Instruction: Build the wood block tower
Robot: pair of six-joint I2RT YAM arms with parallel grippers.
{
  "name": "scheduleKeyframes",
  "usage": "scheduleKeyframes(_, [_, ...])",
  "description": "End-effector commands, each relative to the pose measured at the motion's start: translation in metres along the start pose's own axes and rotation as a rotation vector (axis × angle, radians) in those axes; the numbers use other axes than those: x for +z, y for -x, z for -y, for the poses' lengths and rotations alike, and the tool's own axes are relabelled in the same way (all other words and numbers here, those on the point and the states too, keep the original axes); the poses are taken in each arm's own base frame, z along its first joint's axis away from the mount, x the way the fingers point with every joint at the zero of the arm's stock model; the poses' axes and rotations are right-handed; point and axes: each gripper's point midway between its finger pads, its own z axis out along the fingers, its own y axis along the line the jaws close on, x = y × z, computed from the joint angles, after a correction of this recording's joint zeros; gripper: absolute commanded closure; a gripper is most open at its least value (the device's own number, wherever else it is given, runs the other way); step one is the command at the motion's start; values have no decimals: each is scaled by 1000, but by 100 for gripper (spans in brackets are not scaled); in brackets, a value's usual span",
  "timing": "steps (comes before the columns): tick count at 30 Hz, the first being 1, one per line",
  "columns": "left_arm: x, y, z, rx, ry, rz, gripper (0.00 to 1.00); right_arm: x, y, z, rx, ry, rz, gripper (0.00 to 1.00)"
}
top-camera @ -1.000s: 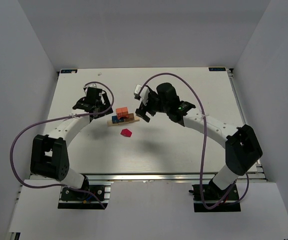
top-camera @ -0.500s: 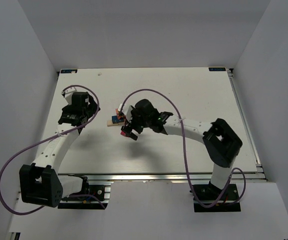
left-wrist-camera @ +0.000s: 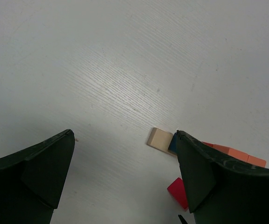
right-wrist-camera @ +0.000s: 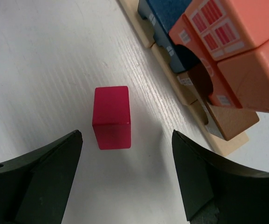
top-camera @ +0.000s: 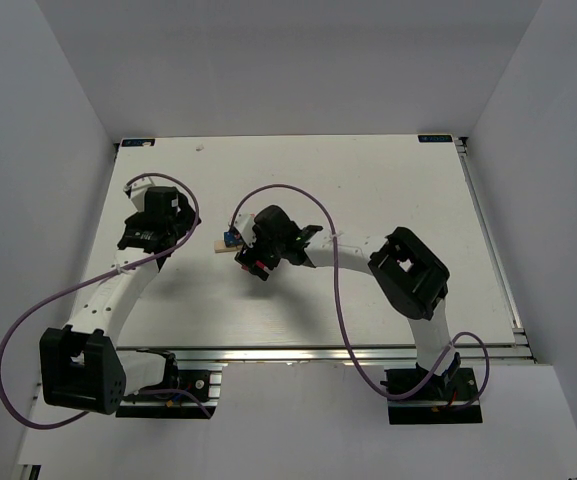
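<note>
Now the right gripper (right-wrist-camera: 126, 136) hangs directly over the loose red block (right-wrist-camera: 111, 117). That block lies on the white table (top-camera: 368, 180), just in front of the wood block tower (right-wrist-camera: 204, 51). A second ago this arm sat behind the tower's right end; it has since swung round to the near side. Its jaws stand apart, one finger on each side of the block and neither touching it. Nothing is held.

The left gripper (left-wrist-camera: 125, 135) has backed off leftward, from just beside the tower to well clear of it. Its jaws are wide and empty over bare table.

Tower state: a tan base plank (right-wrist-camera: 220, 143) carries a blue block (right-wrist-camera: 164, 21) and a brown block (right-wrist-camera: 197, 77), with orange blocks (right-wrist-camera: 237, 28) on top. From above, the right arm hides most of it.

We read the red block as the next piece. The pick is set up but not made. One risk, in our judgement, is that the block sits near the base plank, so the finger closing on that side may nudge the tower.
</note>
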Motion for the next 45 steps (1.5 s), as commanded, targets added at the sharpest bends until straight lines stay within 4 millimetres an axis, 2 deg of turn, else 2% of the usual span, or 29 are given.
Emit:
scheduleKeyframes(1, [-3, 5, 3, -16, -17, 22, 2, 0, 27, 2, 11, -7, 69, 18])
scheduleKeyframes(9, [-6, 8, 2, -20, -17, 38, 2, 4, 21, -4, 9, 4, 60, 22])
scheduleKeyframes(10, [-6, 8, 1, -21, -18, 36, 2, 6, 27, -2, 6, -2, 85, 23])
scheduleKeyframes(16, [-5, 7, 2, -12, -17, 33, 2, 13, 28, -7, 3, 16, 81, 28])
scheduleKeyframes(19, [-4, 7, 1, -9, -14, 33, 2, 14, 29, -11, 1, 45, 85, 39])
scheduleKeyframes(22, [-4, 7, 2, -11, -18, 31, 2, 12, 31, -14, -2, 52, 91, 55])
scheduleKeyframes(26, [-5, 4, 5, -11, -38, 22, 2, 5, 38, -19, -5, 75, 109, 63])
scheduleKeyframes(28, [-5, 5, 6, -13, -43, 21, 2, -6, 46, -22, -29, 82, 135, 67])
scheduleKeyframes(29, [-5, 4, 6, -13, -45, 21, 2, -17, 56, -22, -44, 79, 161, 67])
scheduleKeyframes(31, [-7, 5, 7, -14, -53, 22, 2, -29, 61, -24, -94, 92, 182, 68])
scheduleKeyframes(35, [-9, 6, 9, -20, -71, 25, 2, -64, 89, -16, -201, 53, 234, 70])
scheduleKeyframes(37, [-11, 6, 11, -23, -83, 26, 2, -74, 101, -12, -271, 47, 248, 69])
scheduleKeyframes(41, [-12, 7, 12, -22, -95, 30, 2, -91, 121, -8, -392, 53, 262, 67])
scheduleKeyframes(45, [-11, 7, 10, -19, -81, 31, 2, -91, 132, 6, -466, 67, 251, 68])
